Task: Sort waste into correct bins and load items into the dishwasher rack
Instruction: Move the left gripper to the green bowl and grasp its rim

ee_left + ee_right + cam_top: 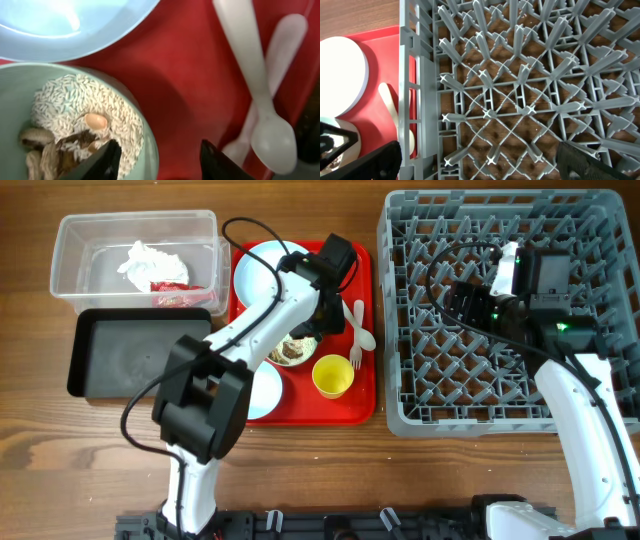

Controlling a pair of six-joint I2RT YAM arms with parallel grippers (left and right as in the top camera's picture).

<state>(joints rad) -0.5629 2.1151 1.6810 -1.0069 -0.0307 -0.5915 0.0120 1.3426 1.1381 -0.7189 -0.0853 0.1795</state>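
A pale green bowl holding whitish-brown food scraps sits on the red tray. My left gripper is open over it. In the left wrist view one finger is inside the bowl rim and the other is outside, over the tray. A light blue plate, a light blue bowl, a yellow cup, a white spoon and a fork also lie on the tray. My right gripper is open and empty above the grey dishwasher rack, as the right wrist view shows.
A clear tub at the back left holds a crumpled white napkin and a red wrapper. A black tray stands in front of it. The red tray lies against the rack's left wall.
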